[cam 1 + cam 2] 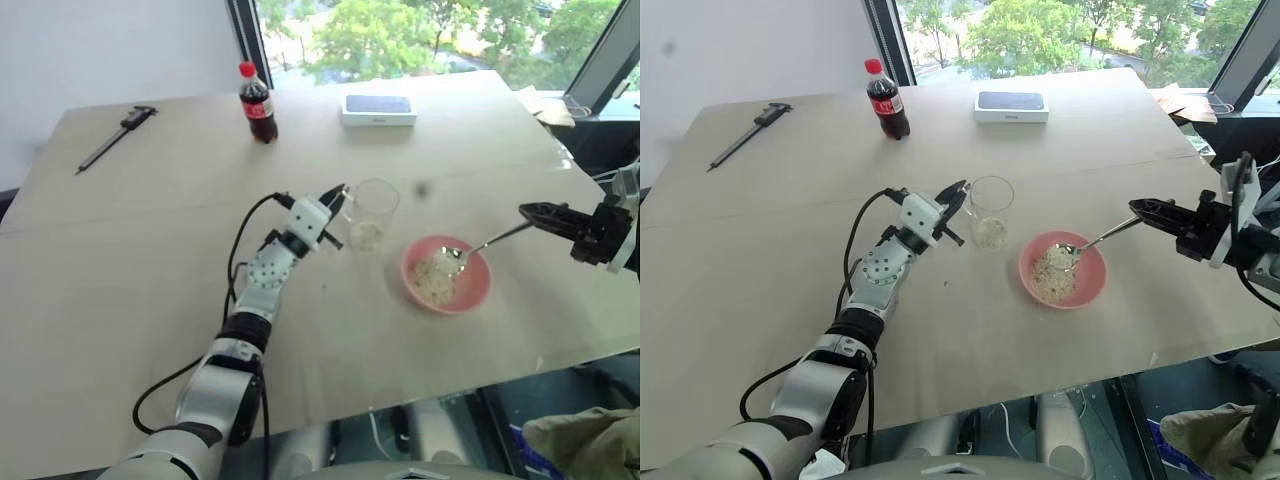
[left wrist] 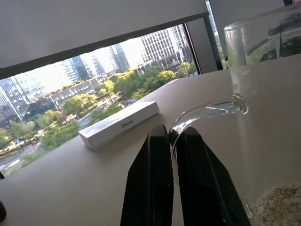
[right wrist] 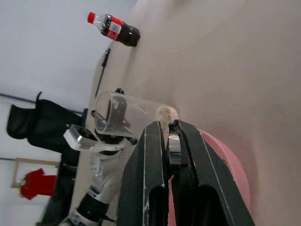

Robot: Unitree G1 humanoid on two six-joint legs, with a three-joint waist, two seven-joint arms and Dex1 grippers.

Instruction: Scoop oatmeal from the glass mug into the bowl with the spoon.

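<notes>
The left gripper (image 1: 338,195) is clamping its jaws on the handle of the glass mug (image 1: 373,212), which is standing upright on the table (image 1: 150,250) with a small heap of oatmeal (image 1: 368,235) lying at its bottom. In the left wrist view the two black fingers (image 2: 153,183) are pressing together around the clear curved handle.

Just to the right of the mug, the salmon-pink bowl (image 1: 447,274) is sitting on the table, holding a pale lumpy portion of oatmeal inside it. The right gripper (image 1: 537,212) is reaching in from the right edge with its jaws closed on the end of the spoon (image 1: 488,241); the thin handle is slanting down toward the bowl, and the spoon's oval end is resting just inside the bowl's far rim, touching the oatmeal there.

Farther back on the table, a cola bottle (image 1: 257,104) with a red cap is standing upright, a white phone box (image 1: 378,109) is lying to its right, and a black caliper (image 1: 116,137) is lying near the left corner.
</notes>
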